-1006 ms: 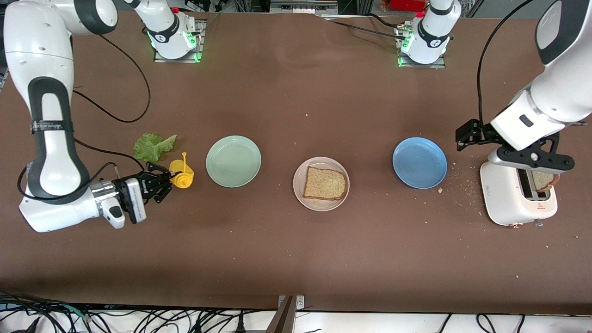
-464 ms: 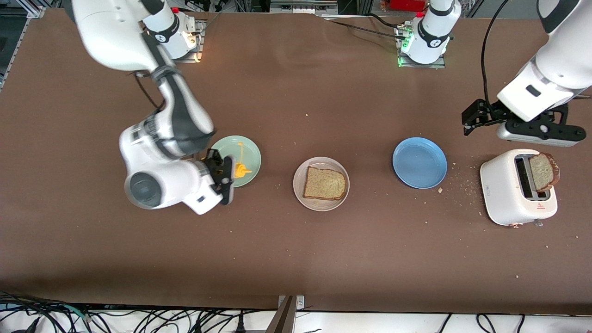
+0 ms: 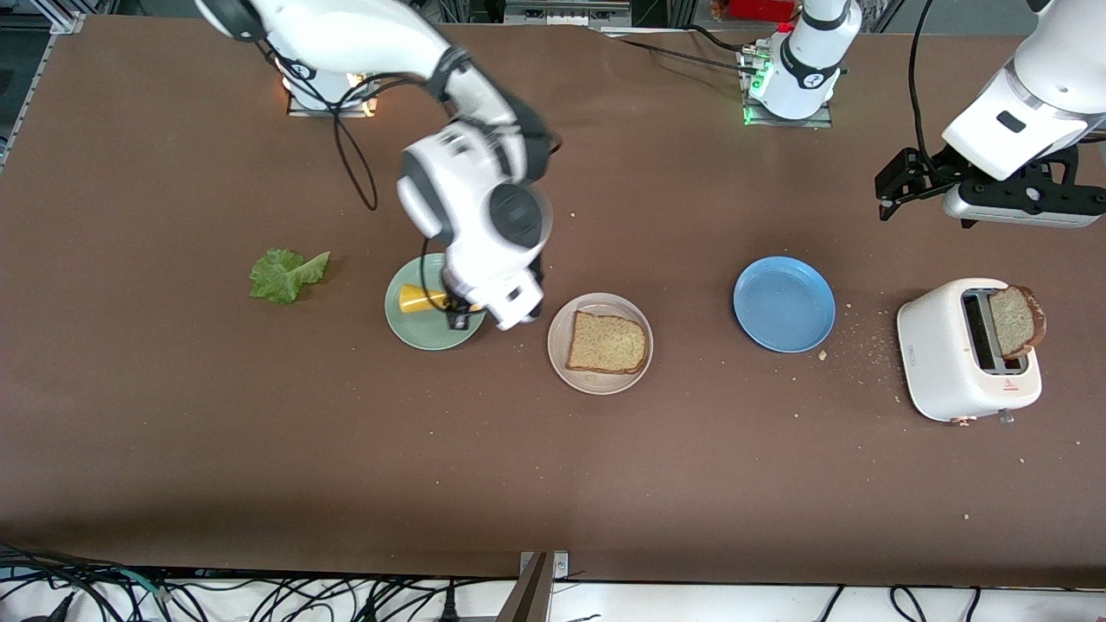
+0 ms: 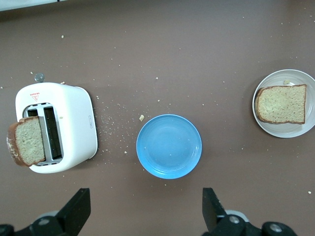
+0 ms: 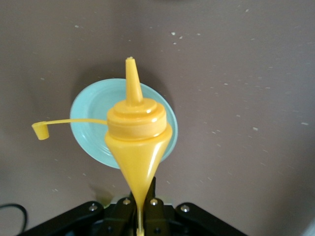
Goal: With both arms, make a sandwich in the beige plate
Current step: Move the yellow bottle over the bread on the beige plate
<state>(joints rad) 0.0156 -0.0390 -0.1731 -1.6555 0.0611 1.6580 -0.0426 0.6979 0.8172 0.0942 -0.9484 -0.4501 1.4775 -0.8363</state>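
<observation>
Beige plate carries one bread slice; your right hand grips the yellow bottle above the mint plate, and your left hand hangs released near the toaster.

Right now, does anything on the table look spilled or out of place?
Yes. Crumbs lie scattered between the blue plate and the toaster, and a bread slice sticks up out of one of the toaster's slots.

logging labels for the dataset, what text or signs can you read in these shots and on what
Toaster: a small red triangle sign with red print beside it, and a small dark label on its side; both too small to read.
Arm bases at the table's top edge: a round mark on each, unreadable.
Nothing else bears text.
</observation>
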